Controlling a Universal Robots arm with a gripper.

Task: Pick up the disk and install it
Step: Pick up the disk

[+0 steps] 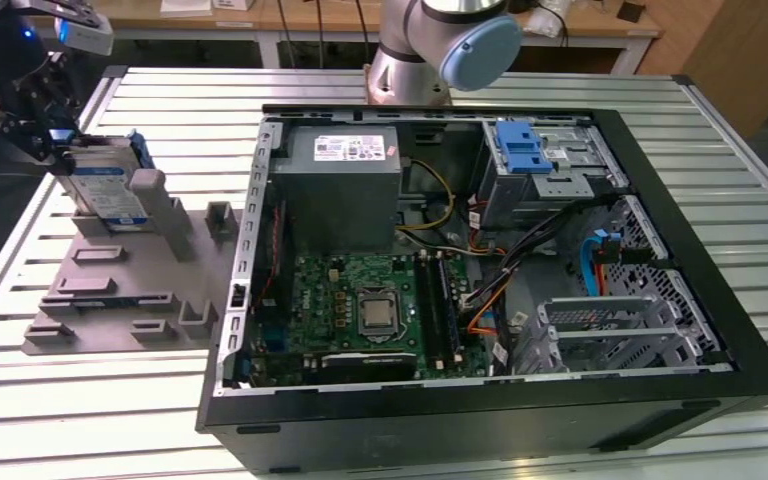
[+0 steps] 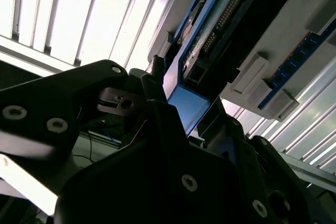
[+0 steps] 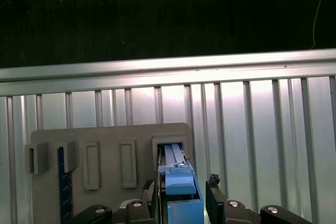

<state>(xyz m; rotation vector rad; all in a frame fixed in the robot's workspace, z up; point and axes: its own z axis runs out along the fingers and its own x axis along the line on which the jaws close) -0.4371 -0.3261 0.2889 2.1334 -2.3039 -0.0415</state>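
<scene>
**Gripper and disk: alignment**

1. Location of the disk. The disk (image 1: 101, 185) stands on edge in a slot of the grey holder (image 1: 117, 290). The holder lies on the slatted table (image 1: 704, 130), at the exterior view's left of the open case (image 1: 491, 410).

2. Relation to the gripper. The gripper (image 3: 182, 188) is at the disk's upper end. In the first wrist view the thin blue-framed edge runs straight away from the wrist and into the slot. The long axis of the disk is therefore judged to be in line with the approach axis of the gripper.

3. Gripper state. The fingers (image 3: 215, 195) straddle the disk, one on each flat side. The gripper is judged clamped, with the disk seated in the holder.
</scene>
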